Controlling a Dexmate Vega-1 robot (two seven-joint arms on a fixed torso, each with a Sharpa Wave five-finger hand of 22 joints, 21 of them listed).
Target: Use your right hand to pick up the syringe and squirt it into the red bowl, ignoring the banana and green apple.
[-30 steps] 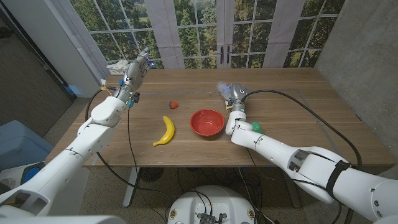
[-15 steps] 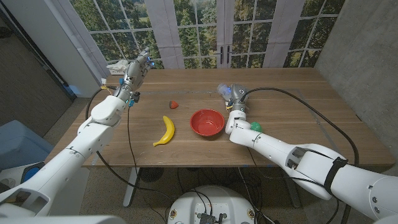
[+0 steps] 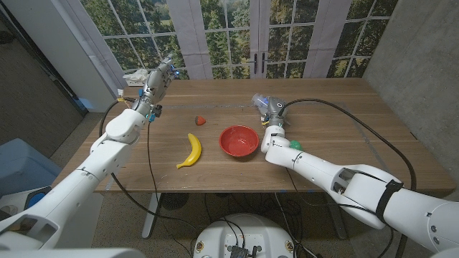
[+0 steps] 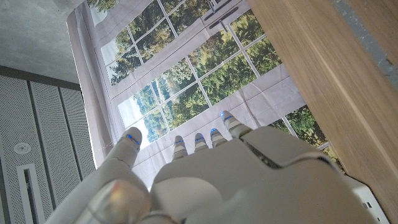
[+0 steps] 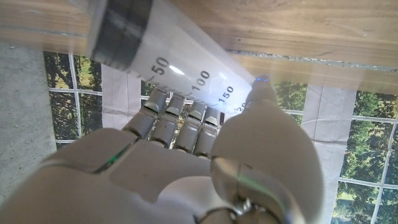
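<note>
our right hand grips the clear plastic syringe beyond the round red bowl. our left hand hangs empty, fingers apart, near the wooden table's far left corner.

The table is wood with a visible grain and a smooth, low-sheen finish. The red bowl looks like glossy plastic, catching light on its inner wall. The syringe has a clear, shiny plastic barrel printed with black numbers and a matt black plunger seal inside. The right hand gripping it and the left hand have smooth, pale plastic shells with a soft sheen. The banana has a smooth, matt yellow skin.
</note>
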